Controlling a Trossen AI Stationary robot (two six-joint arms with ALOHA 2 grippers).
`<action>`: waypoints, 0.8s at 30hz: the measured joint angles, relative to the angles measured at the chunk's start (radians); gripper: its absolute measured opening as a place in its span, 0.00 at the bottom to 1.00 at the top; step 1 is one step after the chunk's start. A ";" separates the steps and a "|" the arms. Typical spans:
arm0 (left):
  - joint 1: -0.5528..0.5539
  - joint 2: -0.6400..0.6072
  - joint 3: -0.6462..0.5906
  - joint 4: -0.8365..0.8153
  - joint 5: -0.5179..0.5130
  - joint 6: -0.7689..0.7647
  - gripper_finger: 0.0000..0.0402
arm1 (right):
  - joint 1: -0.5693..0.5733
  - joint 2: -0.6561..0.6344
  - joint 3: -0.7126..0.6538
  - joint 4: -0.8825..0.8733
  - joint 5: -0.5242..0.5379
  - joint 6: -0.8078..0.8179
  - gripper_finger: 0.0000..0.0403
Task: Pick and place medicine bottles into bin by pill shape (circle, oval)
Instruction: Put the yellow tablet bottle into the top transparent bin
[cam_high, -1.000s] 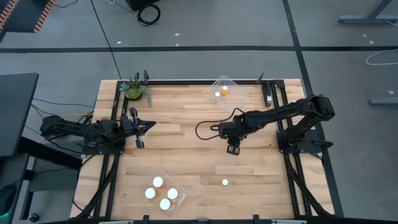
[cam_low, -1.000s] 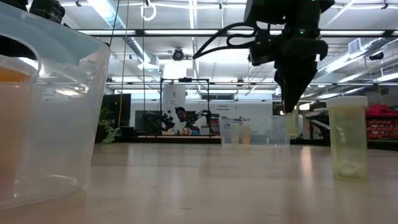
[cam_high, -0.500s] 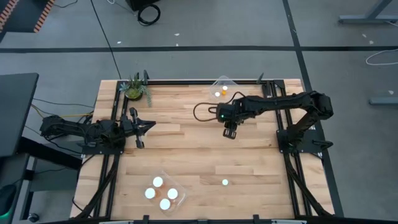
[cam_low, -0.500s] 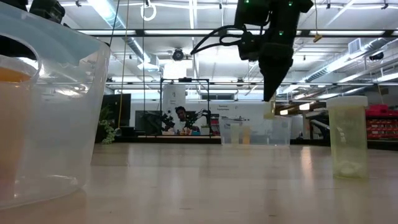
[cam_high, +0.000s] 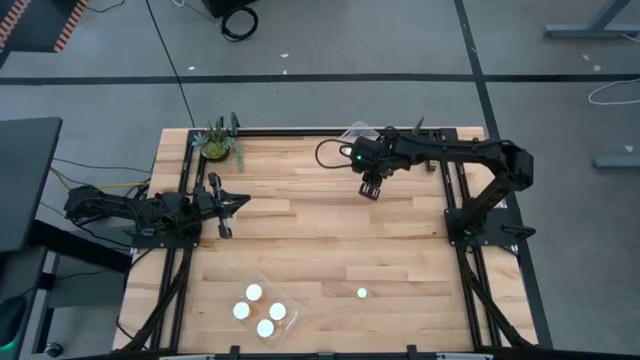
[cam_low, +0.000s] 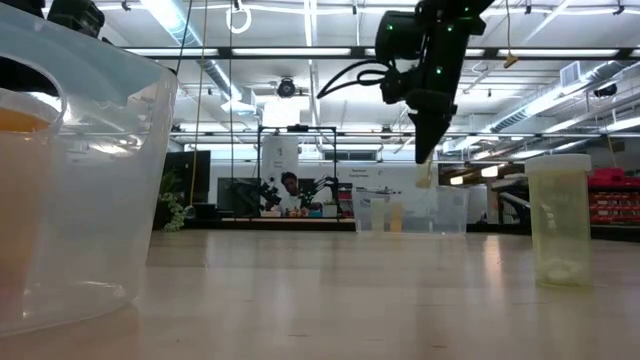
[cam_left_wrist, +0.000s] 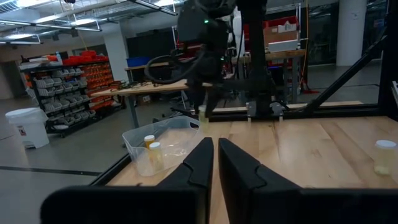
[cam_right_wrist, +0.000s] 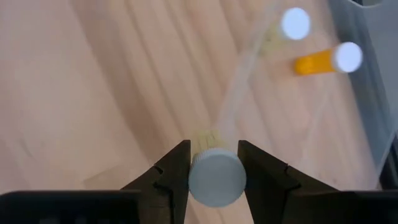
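Fingers on the right gripper (cam_right_wrist: 213, 163) are clamped on the white cap of a medicine bottle (cam_right_wrist: 216, 177), holding it up in the air over the far side of the desk (cam_high: 300, 240), just beside the clear bin (cam_right_wrist: 323, 93) at the far edge. That far bin already has two bottles in it: both standing (cam_right_wrist: 295, 23), one with the orange body showing (cam_right_wrist: 328, 60).

Left gripper (cam_left_wrist: 215, 163) is parked at the left edge of the desk with its fingers pinched together, nothing in them.

Another clear bin (cam_high: 266, 306) sits near the front edge with four white-capped bottles in it. One lone bottle (cam_high: 362, 293) stands on the desk to the right of that bin, well apart from both grippers. A small potted plant (cam_high: 216, 143) sits at the far left corner.
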 joint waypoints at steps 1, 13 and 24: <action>0.000 0.000 0.000 0.000 0.000 0.000 0.09 | -0.011 0.000 0.000 0.000 0.000 -0.007 0.34; 0.000 0.000 0.000 0.000 0.000 0.000 0.06 | -0.121 0.000 0.000 0.020 -0.028 -0.072 0.34; 0.000 0.000 0.000 0.000 0.000 0.000 0.09 | -0.206 0.000 0.000 0.023 -0.036 -0.108 0.34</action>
